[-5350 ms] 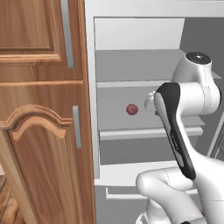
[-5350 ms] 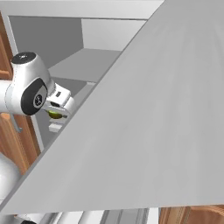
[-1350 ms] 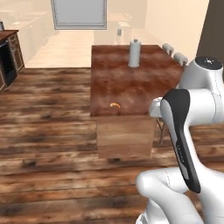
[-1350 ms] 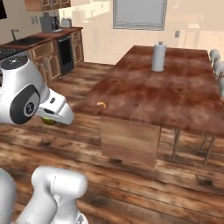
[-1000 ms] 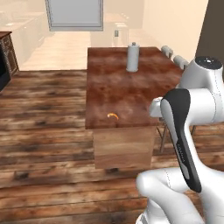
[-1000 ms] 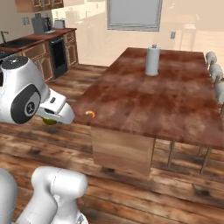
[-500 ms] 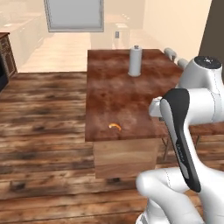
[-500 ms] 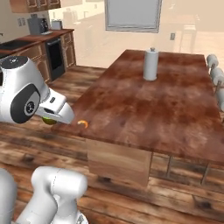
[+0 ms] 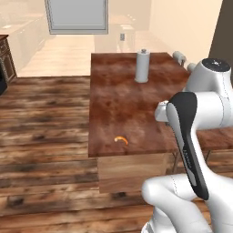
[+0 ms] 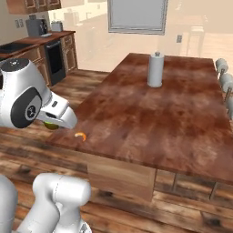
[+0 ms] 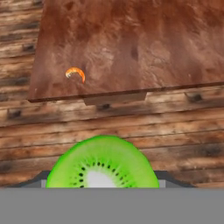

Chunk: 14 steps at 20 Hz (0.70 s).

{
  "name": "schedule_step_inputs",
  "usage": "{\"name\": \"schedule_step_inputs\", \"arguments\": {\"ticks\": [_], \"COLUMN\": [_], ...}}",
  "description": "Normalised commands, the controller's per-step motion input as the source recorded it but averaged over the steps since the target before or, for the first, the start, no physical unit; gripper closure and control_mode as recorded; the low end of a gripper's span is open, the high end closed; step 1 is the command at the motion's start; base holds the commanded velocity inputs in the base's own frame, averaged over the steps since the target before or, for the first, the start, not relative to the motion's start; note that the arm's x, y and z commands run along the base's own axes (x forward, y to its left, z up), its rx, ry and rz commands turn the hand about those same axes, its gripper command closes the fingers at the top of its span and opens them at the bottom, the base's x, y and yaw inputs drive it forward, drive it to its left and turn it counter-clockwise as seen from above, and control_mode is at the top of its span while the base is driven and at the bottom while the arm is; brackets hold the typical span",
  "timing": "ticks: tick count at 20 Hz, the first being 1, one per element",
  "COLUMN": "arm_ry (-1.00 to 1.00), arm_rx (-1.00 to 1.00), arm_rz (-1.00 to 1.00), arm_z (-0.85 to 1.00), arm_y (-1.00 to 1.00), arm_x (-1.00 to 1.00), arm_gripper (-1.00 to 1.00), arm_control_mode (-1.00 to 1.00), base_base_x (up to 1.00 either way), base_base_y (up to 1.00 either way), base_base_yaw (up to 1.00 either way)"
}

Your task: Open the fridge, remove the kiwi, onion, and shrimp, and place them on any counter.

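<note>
The shrimp [image 9: 120, 139] lies near the counter's [image 9: 136, 104] front edge.

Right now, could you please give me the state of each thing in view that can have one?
kiwi: held in the gripper, above the floor, short of the counter.
shrimp: lying on the counter, near its front edge.
paper towel roll: upright at the counter's far end.

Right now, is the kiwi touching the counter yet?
Apart. In the hand view the kiwi sits over bare floor, short of the counter edge where the shrimp lies.
</note>
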Motion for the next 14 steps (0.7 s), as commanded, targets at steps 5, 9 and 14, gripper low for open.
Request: {"name": "schedule_step_inputs", "arguments": {"ticks": [5,9,14], "arm_ry": [0.0,0.0,0.0], "arm_rx": [0.0,0.0,0.0], "arm_rz": [0.0,0.0,0.0], "arm_z": [0.0,0.0,0.0], "arm_y": [0.0,0.0,0.0], "arm_x": [0.0,0.0,0.0], "arm_gripper": [1.0,1.0,1.0], "arm_control_mode": [1.0,1.0,1.0], "base_base_x": [0.29,0.27,0.41], "base_base_y": [0.0,-0.04,-0.02], "base_base_yaw": [0.0,0.0,-0.01]}}
